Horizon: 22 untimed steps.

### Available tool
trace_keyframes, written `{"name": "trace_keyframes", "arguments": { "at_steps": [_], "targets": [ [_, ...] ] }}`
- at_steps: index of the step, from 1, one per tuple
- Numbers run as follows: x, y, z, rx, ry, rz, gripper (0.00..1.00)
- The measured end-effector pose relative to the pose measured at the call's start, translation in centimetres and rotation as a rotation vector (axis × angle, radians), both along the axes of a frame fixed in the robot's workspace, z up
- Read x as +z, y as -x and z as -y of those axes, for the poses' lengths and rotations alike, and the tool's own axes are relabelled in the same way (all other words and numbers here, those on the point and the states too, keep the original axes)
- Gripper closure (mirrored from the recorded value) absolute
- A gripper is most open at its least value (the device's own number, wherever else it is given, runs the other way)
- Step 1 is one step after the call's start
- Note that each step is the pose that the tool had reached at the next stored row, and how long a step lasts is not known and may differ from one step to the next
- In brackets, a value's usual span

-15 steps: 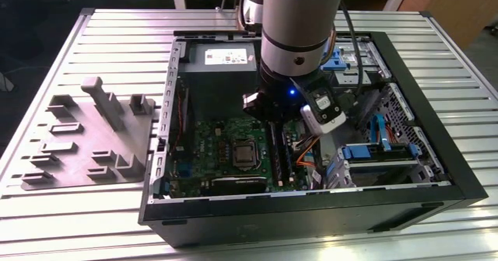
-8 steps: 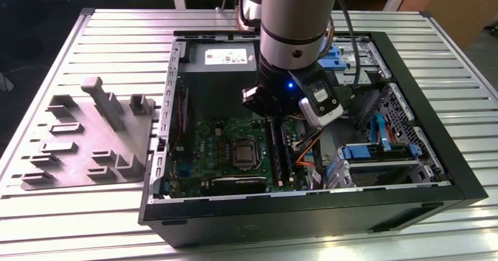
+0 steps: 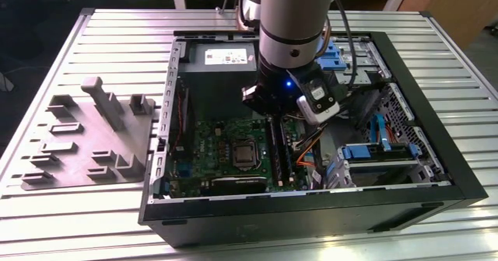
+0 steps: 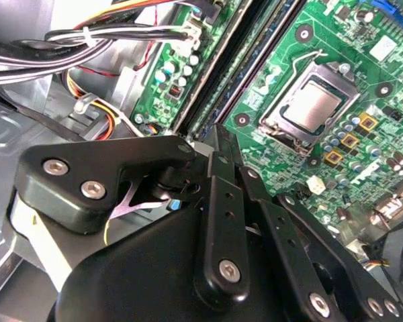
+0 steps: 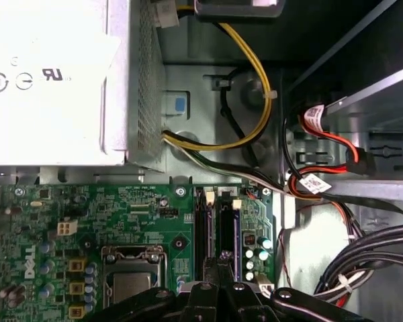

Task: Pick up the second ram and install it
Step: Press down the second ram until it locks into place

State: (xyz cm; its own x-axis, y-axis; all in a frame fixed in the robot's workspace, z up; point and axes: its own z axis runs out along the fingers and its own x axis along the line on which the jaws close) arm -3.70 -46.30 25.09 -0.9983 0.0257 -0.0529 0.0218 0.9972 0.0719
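Note:
In the exterior view my gripper (image 3: pixel 270 119) hangs inside the open computer case, low over the far end of the long black memory slots (image 3: pixel 280 153). The ram (image 4: pixel 236 67) is a thin dark green-blue strip standing on edge between the black slot walls in the second wrist view. My fingertips (image 4: pixel 218 142) are pressed together just past one end of that strip. In the first wrist view the shut fingers (image 5: pixel 219 268) sit over the two slots (image 5: pixel 215 228). I cannot tell whether they touch the stick. The square silver processor (image 4: pixel 312 107) lies beside the slots.
A metal power supply (image 5: pixel 54 80) and bundled yellow, black and red cables (image 5: pixel 255 127) crowd the far end of the case. Blue drive-bay clips (image 3: pixel 365 151) stand at the exterior view's right. A grey parts fixture (image 3: pixel 90 136) rests on the ribbed table beside the case.

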Motion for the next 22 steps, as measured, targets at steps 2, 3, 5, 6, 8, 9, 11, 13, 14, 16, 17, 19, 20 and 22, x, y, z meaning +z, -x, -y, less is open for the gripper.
{"name": "trace_keyframes", "arguments": {
  "at_steps": [2, 3, 5, 6, 8, 9, 11, 13, 14, 16, 17, 19, 20, 22],
  "targets": [
    [-0.12, 0.0, -0.06, 0.0, 0.0001, 0.0, 0.9],
    [-0.22, 0.0, -0.11, 0.0, 0.0001, 0.0, 0.9],
    [-0.4, 0.0, -0.21, 0.0, 0.0001, -0.0001, 0.9],
    [-0.4, 0.0, -0.21, 0.0, 0.0002, -0.0001, 0.9],
    [-0.41, 0.0, -0.21, 0.0, 0.0002, -0.0001, 0.9],
    [-0.41, 0.0, -0.21, 0.0, 0.0003, -0.0001, 0.9],
    [-0.45, -0.3, -0.22, 0.0, -0.0001, -0.0005, 0.9],
    [-0.54, -0.5, -0.22, 0.0, 0.0001, -0.0013, 0.9],
    [-0.66, -0.5, -0.26, 0.0, 0.0002, -0.0013, 0.9],
    [-0.86, -0.4, -0.53, 0.0, 0.0002, -0.0013, 0.9],
    [-0.92, -0.4, -0.69, 0.0, 0.0002, -0.0013, 0.9],
    [-1.0, -0.2, -0.89, 0.0, 0.0002, -0.0013, 0.9],
    [-1.07, -0.2, -0.93, 0.0, 0.0001, -0.0013, 0.9],
    [-1.34, -0.1, -0.98, -0.001, 0.0002, -0.0013, 0.9]
  ]
}}
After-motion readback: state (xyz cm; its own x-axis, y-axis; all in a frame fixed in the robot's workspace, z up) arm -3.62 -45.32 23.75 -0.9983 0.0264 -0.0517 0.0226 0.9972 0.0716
